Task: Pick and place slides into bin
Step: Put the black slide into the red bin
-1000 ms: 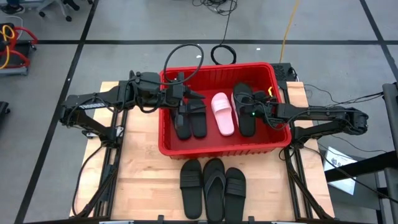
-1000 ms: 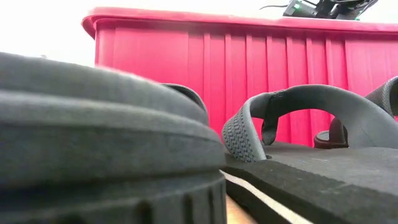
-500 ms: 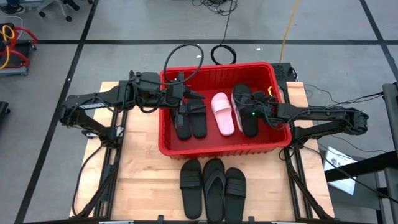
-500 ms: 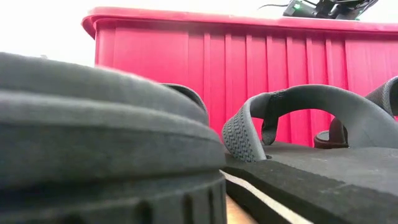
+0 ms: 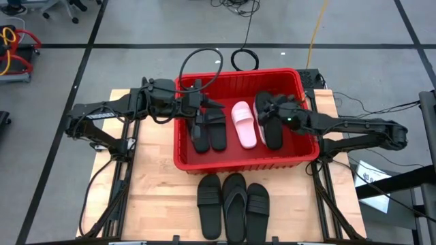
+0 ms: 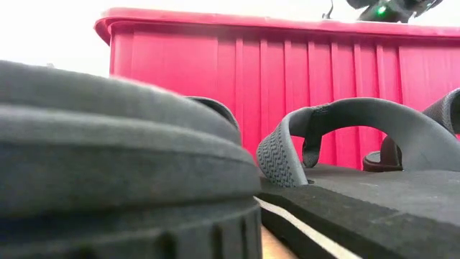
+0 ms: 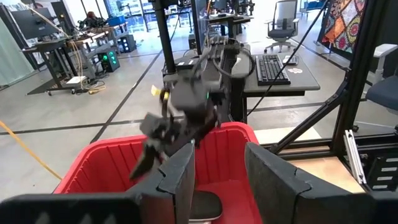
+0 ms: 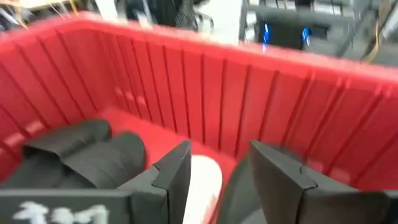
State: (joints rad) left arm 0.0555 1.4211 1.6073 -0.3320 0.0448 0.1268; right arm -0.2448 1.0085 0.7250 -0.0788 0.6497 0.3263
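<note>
The right end effector (image 8: 217,180) sits inside the red bin (image 8: 261,81), its two dark fingers (image 8: 177,171) apart with nothing between them. Just beyond the gap lies a pale pink slide (image 8: 205,180). Off to one side of the fingers rest black slides (image 8: 87,155), near the bin's ribbed wall

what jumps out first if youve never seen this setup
The red bin at the table's middle, with a pink slide among black slides inside it. Both arms reach in over its rim: the left gripper open at the far left corner, the right gripper open over the bin's right side. Three more black slides lie side by side on the table in front of the bin.
</note>
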